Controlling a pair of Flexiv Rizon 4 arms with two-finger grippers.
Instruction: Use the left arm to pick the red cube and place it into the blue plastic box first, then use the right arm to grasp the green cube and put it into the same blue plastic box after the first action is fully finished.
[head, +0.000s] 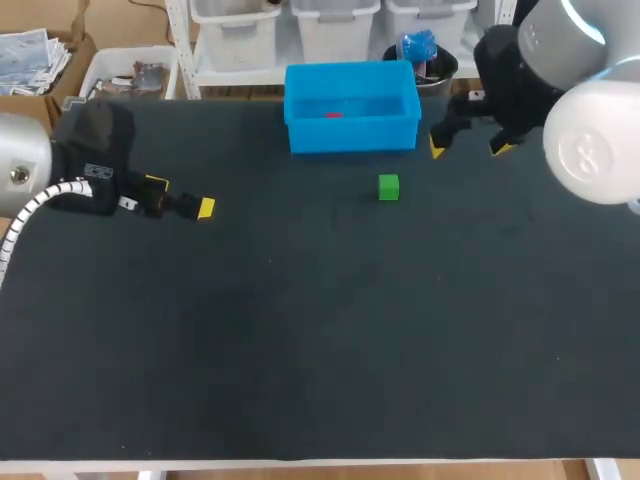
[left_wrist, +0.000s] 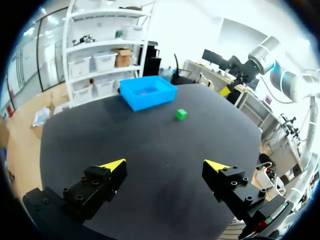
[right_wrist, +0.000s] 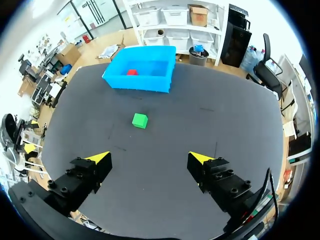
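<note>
Right wrist view: right hand (right_wrist: 149, 158) released; green cube (right_wrist: 140, 120) well ahead of it; red cube (right_wrist: 132, 72) inside blue box (right_wrist: 135, 84).

Table (head: 320, 350), seen from above. The box (head: 350, 137) stands at the far edge, slightly right of the middle. The boxed cube (head: 333, 114) lies inside it, left of its centre. The loose cube (head: 389, 187) sits on the table in front of the box's right end, near it but apart. The left gripper (head: 180, 196) is over the far left part, well apart from the box. The right gripper (head: 468, 148) is just beside the box's right end, behind and right of the loose cube.
</note>
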